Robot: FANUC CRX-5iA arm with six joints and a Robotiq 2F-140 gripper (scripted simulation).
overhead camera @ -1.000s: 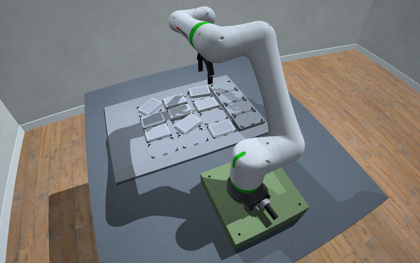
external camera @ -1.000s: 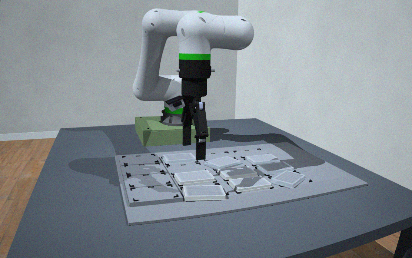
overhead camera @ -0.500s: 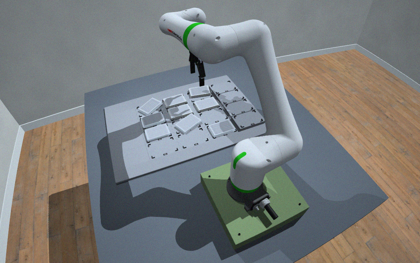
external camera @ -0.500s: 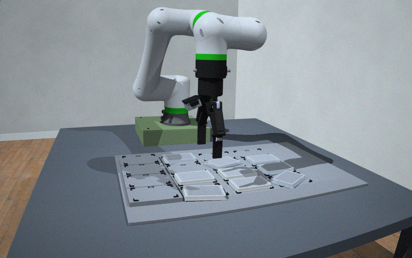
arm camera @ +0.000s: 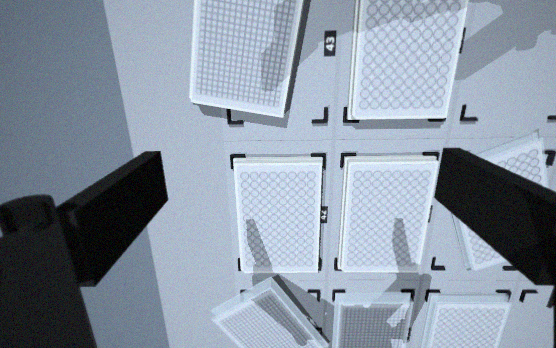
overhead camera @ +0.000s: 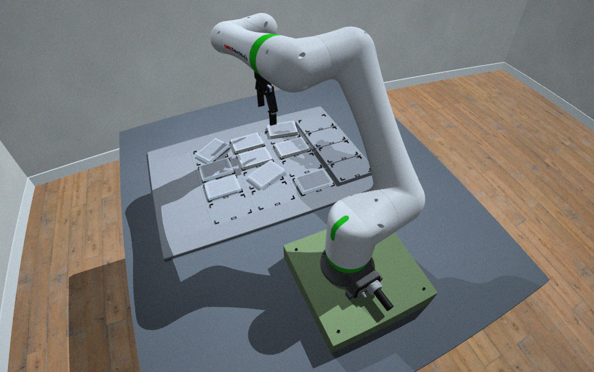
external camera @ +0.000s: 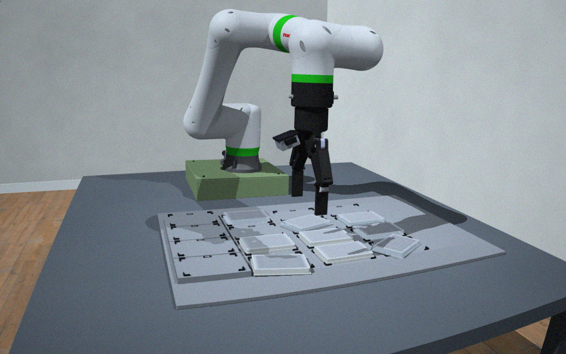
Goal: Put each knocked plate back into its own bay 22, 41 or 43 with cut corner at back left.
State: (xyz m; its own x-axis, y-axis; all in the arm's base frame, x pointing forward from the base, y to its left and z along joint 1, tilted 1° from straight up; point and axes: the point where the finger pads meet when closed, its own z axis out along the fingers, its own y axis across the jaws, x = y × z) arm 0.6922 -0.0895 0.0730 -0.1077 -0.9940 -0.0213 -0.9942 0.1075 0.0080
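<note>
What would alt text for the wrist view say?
Looking down between the open, empty gripper's two dark fingers at a grey deck of sealed well plates. Two 96-well plates sit square in their bays at center. A fine-grid plate at upper left lies skewed over its corner pieces beside label 43.

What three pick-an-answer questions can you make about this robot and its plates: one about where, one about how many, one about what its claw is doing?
1. Which bays hold no plate?
A. the back row
B. the raised column
C. the left column

2. How many plates lie on the deck?
A. nine
B. five
C. twelve

3. The gripper is:
A. shut on a plate
B. shut on nothing
C. open and holding nothing

Answers: 1 B, its four floors are bare. 2 A, the top view shows nine. 3 C, the fingers stand wide apart above the plates.
</note>
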